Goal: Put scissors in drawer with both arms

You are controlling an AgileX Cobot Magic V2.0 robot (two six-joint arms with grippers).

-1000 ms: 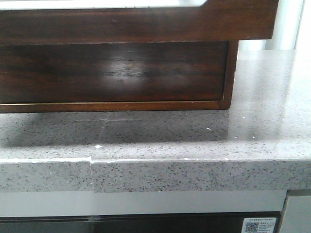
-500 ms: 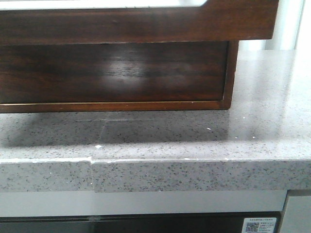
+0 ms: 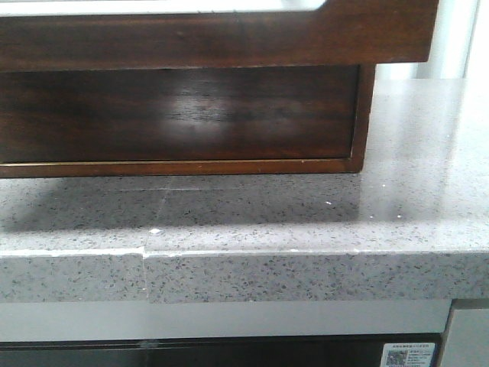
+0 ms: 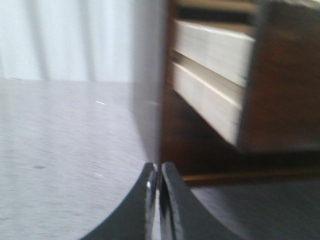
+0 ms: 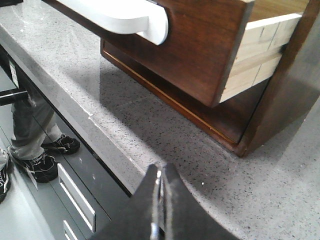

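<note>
Scissors were nowhere in any of our three views, so we could not say where they lay. The drawer [image 5: 200, 45] stood pulled out from its dark wooden cabinet [image 3: 229, 115], overhanging the grey speckled worktop [image 3: 306, 222] near its front edge, with its pale side wall showing in both wrist views [image 4: 215, 55].

Our left gripper [image 4: 158, 175] had its fingers pressed together with nothing between them, low over the worktop just beside the cabinet's side. Our right gripper [image 5: 161, 172] was likewise closed and empty, hovering over the worktop near its front edge, in front of the open drawer and apart from it.

We judged that the drawer was already open and that the step in hand was to find and fetch the scissors. To do it well, we thought one arm should back away from the cabinet before turning, since the projecting drawer front could be struck. Its fingers would need to part before descending, and a flat thing on a hard glossy top would want a grip across the handles rather than the blades.
</note>
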